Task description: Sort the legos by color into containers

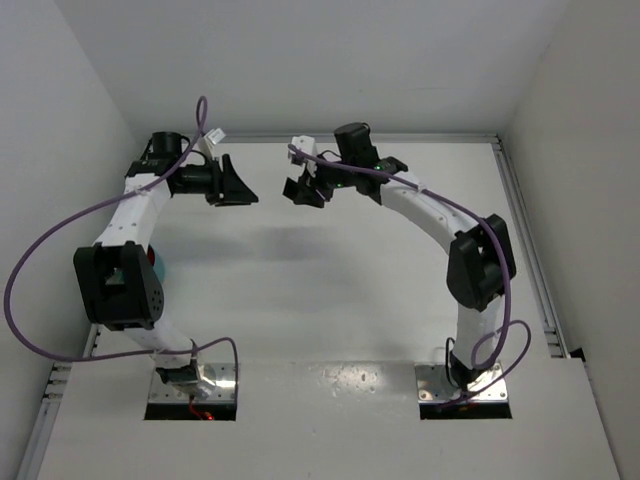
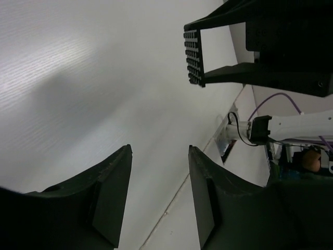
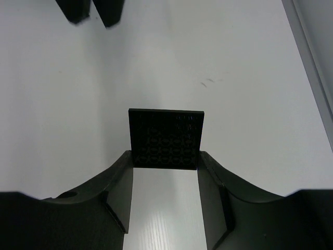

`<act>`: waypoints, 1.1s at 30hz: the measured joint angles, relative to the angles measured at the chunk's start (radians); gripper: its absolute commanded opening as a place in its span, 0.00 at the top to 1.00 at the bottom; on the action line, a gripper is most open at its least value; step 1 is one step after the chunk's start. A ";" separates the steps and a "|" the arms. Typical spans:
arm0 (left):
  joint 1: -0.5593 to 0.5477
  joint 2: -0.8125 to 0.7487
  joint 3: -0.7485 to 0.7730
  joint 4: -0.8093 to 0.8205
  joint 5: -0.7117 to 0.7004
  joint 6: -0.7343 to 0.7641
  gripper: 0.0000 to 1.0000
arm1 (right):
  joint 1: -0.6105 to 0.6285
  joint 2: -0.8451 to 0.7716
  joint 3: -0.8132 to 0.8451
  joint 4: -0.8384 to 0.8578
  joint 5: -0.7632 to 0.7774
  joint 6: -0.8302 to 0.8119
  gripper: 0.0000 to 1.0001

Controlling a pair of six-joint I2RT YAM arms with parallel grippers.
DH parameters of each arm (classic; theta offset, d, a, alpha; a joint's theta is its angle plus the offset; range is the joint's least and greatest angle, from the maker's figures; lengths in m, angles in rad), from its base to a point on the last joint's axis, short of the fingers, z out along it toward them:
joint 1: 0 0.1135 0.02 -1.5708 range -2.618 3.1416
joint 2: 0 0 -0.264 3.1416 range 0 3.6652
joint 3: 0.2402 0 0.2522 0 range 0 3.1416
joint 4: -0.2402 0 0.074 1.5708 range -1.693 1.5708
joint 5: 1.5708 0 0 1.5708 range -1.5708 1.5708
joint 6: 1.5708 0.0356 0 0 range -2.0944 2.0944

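My right gripper point(image 3: 165, 153) is shut on a black studded square lego plate point(image 3: 166, 136), pinched by its two side edges between the fingertips and held above the white table. The plate also shows edge-on in the left wrist view point(image 2: 194, 57). My left gripper point(image 2: 158, 148) is open and empty and faces the right one across a short gap. In the top view both grippers, left point(image 1: 243, 186) and right point(image 1: 301, 189), hang near the back wall. A teal sliver of the bowl point(image 1: 158, 268) peeks out from behind my left arm. No yellow or purple bricks are in view.
White walls close the table in at the back and both sides. A metal rail point(image 1: 528, 250) runs along the right edge. Silver base plates point(image 1: 215, 378) point(image 1: 432, 381) sit at the near edge. Purple cables loop off both arms.
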 measured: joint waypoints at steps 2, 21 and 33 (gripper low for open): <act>-0.012 0.012 0.003 0.007 0.014 -0.011 0.48 | 0.023 0.022 0.037 -0.008 0.000 0.022 0.78; -0.073 0.027 0.008 0.042 0.017 -0.041 0.55 | 0.142 0.085 0.084 -0.050 0.056 0.073 0.78; -0.073 0.027 0.008 0.045 -0.056 -0.039 0.55 | 0.143 0.085 0.084 -0.050 0.079 0.073 0.78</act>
